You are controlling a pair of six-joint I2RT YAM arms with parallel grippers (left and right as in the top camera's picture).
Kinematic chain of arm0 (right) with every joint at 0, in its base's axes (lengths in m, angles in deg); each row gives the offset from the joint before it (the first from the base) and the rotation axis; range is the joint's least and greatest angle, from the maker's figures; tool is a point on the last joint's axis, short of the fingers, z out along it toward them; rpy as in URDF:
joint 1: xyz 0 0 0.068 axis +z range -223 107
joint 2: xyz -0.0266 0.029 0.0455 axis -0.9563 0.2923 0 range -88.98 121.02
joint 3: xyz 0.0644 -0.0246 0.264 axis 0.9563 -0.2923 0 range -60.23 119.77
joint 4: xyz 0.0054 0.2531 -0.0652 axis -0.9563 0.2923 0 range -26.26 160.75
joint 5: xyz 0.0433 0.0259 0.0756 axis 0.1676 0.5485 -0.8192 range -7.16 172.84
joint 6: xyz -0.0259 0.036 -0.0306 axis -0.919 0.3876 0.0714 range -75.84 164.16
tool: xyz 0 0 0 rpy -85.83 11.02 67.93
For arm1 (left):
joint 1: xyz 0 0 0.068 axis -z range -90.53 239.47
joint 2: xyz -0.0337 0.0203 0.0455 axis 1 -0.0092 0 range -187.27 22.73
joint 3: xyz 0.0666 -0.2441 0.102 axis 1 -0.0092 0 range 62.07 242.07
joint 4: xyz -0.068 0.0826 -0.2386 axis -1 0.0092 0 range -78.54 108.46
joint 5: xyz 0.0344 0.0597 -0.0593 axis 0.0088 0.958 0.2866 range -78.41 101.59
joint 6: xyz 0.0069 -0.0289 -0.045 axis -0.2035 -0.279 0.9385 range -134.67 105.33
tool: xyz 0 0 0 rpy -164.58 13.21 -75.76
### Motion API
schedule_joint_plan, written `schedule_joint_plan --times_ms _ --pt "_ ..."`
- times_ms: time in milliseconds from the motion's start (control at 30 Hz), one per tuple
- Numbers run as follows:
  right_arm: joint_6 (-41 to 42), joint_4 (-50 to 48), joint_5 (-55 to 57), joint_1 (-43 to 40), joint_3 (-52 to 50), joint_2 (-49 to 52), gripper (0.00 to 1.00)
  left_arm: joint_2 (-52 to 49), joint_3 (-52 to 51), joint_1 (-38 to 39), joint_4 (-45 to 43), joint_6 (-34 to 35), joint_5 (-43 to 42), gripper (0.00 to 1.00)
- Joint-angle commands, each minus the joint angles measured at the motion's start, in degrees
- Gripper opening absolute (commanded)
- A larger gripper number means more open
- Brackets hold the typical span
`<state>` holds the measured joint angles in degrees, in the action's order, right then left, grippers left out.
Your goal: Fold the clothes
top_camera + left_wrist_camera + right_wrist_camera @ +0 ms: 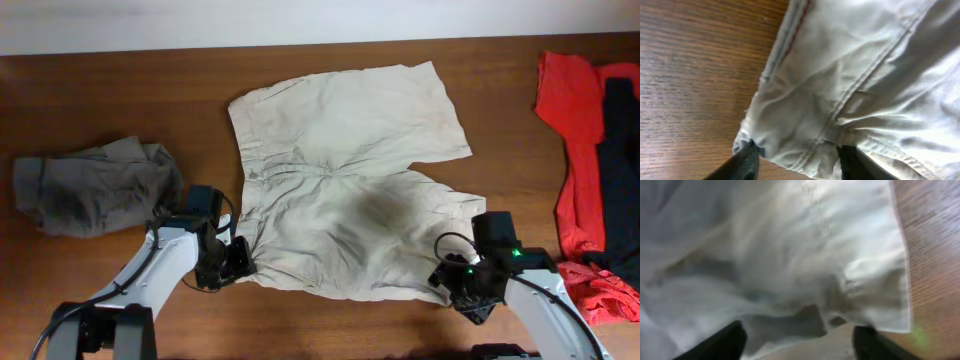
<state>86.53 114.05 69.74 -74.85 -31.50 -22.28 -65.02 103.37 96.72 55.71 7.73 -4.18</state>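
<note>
Light beige shorts [340, 190] lie spread flat in the middle of the table, waistband to the left and both legs to the right. My left gripper [232, 262] sits at the near waistband corner. In the left wrist view its jaws [799, 165] stand partly apart astride that corner [805, 125], with fabric bunched between the fingers. My right gripper [450, 283] is at the near leg's hem corner. In the right wrist view its jaws [797, 342] stand wide over the hem edge [875, 300], which lies loosely between them.
A crumpled gray garment [95, 185] lies at the left, just behind my left arm. A red garment [570, 130] with a black one [620, 170] on it lies along the right edge. Bare wooden table [120, 90] surrounds the shorts.
</note>
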Motion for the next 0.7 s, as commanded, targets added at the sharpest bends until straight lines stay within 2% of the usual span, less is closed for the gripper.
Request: schedule_joint_plan --times_ms 0,100,233,267,300,333,367,400,433,567,600,667 --pt "0.6 -1.3 3.1 -0.1 -0.5 1.0 0.59 -3.2 -2.0 0.5 -2.1 -0.6 -2.0 0.32" --pt "0.6 -1.7 3.2 -0.1 -0.5 1.4 0.44 -3.2 -2.0 0.5 -1.9 -0.6 -2.1 0.18" --pt "0.6 -2.0 3.3 -0.1 -0.5 1.4 0.22 -3.1 -2.0 0.5 -1.8 -0.6 -2.5 0.10" --pt "0.6 -2.2 3.3 -0.1 -0.5 1.4 0.19 -3.1 -2.0 0.5 -1.8 -0.6 -2.5 0.09" --pt "0.6 -2.3 2.7 -0.1 -0.4 1.4 0.21 -2.9 -2.0 0.5 -1.8 -0.6 -2.5 0.09" --pt "0.6 -2.0 1.5 -0.1 -0.4 1.4 0.32 -2.7 -2.0 0.5 -1.7 -0.6 -2.5 0.09" --pt "0.6 -1.5 0.3 -0.1 -0.4 1.4 0.53 -2.6 -2.0 0.5 -1.6 -0.6 -2.5 0.09" --pt "0.6 -1.0 0.0 -0.1 -0.4 1.4 0.68 -2.4 -2.0 0.5 -1.4 -0.6 -2.5 0.10" --pt "0.6 0.3 0.0 -0.1 -0.4 1.4 0.75 -2.1 -2.0 0.5 -1.1 -0.6 -2.5 0.13" --pt "0.6 4.5 0.7 -0.1 -0.5 1.4 0.96 -1.2 -2.0 0.5 0.3 -0.6 -2.5 0.27" --pt "0.6 4.7 0.7 -0.1 -0.5 1.4 0.98 -1.0 -2.0 0.5 0.4 -0.6 -2.5 0.35" --pt "2.3 4.8 1.6 -0.1 -0.5 1.5 0.98 -1.0 -2.0 0.5 0.5 -0.6 -2.5 0.41"
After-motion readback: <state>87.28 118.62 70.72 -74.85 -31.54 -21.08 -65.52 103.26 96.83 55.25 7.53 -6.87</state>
